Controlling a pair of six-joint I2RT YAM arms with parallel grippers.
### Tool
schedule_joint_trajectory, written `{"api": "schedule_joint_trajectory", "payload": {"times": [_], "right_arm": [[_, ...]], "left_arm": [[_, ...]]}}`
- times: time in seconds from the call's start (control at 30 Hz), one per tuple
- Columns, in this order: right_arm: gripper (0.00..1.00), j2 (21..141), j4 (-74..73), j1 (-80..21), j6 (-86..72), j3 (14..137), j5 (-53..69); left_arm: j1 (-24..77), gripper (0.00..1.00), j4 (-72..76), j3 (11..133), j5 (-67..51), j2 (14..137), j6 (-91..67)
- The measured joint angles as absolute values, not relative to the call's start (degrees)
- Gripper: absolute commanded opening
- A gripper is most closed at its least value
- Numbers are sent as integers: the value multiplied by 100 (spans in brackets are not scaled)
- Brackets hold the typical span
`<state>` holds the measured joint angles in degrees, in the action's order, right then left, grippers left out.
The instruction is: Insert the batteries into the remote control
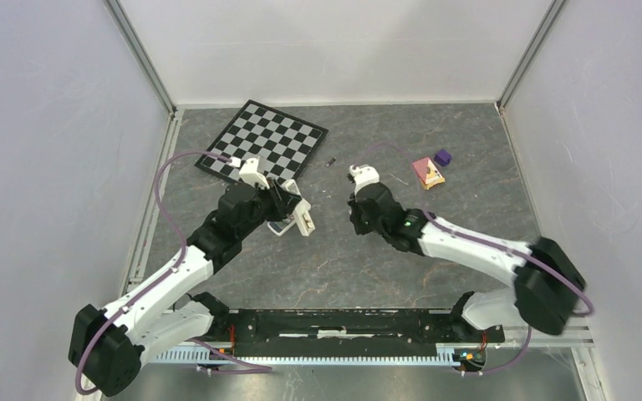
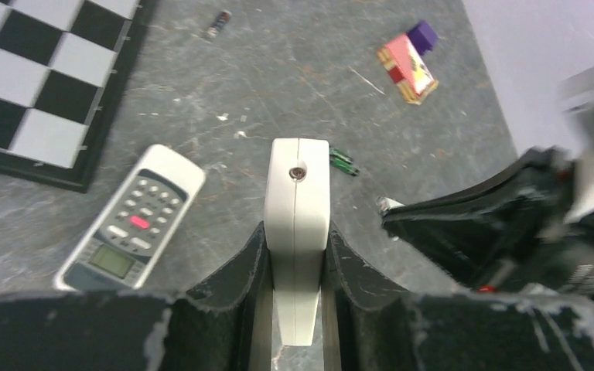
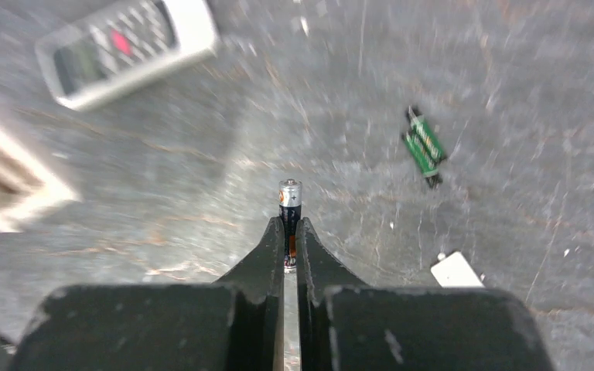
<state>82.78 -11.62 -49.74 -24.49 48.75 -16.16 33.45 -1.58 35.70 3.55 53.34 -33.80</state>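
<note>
Right gripper [image 3: 290, 228] pinches a battery [image 3: 290, 197], tip jutting past the jaws; left gripper [image 2: 296, 232] clamps a remote control [image 2: 298, 178].

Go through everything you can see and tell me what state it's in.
White remote, held edge-on.
Left gripper, shut on white remote.
Battery, gripped, tip sticking out.
Right gripper, shut on battery.
Green batteries, lying loose.
Keypad remote, lying face up.
Chessboard, open, flat.

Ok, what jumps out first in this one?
The right gripper is shut on a small battery that sticks out past its fingertips. The left gripper clamps a white remote edge-on near the table's middle. A second remote lies buttons up beside the chessboard.
</note>
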Motion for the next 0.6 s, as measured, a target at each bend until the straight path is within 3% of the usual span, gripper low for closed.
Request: {"api": "schedule_joint_trajectory", "payload": {"times": [0.3, 0.6], "right_arm": [[4, 5942, 412, -4945, -2224, 4224, -491], [5, 5599, 958, -4945, -2235, 4047, 261]], "left_arm": [[3332, 2, 707, 3677, -1044, 5916, -3918], [3332, 2, 2093, 3763, -2220, 6477, -5155]]}}
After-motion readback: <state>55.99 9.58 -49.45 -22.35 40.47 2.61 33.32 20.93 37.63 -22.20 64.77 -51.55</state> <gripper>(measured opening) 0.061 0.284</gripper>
